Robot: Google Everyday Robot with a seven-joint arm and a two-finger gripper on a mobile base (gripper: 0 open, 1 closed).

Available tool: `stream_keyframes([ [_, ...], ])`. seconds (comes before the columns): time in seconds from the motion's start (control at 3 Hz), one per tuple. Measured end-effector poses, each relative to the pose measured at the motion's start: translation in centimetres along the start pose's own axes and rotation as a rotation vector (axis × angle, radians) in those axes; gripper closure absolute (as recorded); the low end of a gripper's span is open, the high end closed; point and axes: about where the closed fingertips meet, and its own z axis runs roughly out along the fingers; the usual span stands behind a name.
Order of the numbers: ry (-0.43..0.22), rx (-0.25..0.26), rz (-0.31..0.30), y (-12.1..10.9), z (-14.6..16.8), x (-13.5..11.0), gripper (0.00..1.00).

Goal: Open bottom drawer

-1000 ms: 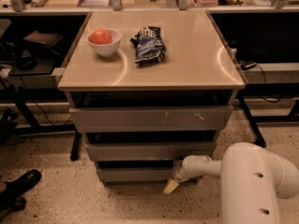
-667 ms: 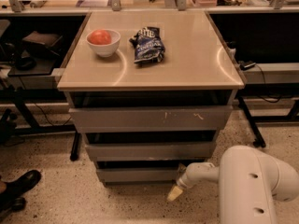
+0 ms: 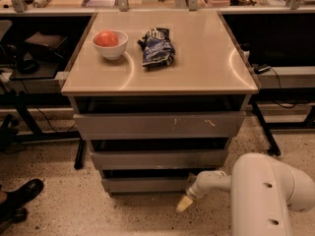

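**Item: bottom drawer (image 3: pixel 147 184).** We log it as the lowest and narrowest of three grey fronts stacked under the front edge of the bench (image 3: pixel 197 63). The front is plain and flat, with no handle. Its long axis runs left to right, parallel to that edge. It looks shut or nearly so, with a dark slot above it.

**Item: gripper (image 3: pixel 183 204).** It hangs low, just off the floor, below the bench's front-right corner region and just beside the drawer front's right end. The drawer lies up and to the left of it, and slightly farther back. The gripper is wide open; a pale tip shows. Nothing appears to be held.

**Judgement.** The single arm would need to reach the front's top lip or right end and then pull toward the camera.

**Obscured.**
- The drawer's tray is hidden.
- The wrist covers the front's right end.
- We cannot make out whether the gripper touches the drawer.
- The arm's white body is cut off at the lower right of the view.

**Also present.**
- middle drawer (image 3: pixel 158 159)
- top drawer (image 3: pixel 160 124)
- bowl (image 3: pixel 110 45)
- snack bag (image 3: pixel 156 45)
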Motion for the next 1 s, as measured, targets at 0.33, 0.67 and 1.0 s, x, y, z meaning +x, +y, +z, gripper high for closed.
stream_keyframes([
  [0.33, 0.0, 0.0, 0.0, 0.0, 0.0, 0.0, 0.0],
  [0.67, 0.0, 0.0, 0.0, 0.0, 0.0, 0.0, 0.19],
  [1.0, 0.0, 0.0, 0.0, 0.01, 0.01, 0.0, 0.42],
])
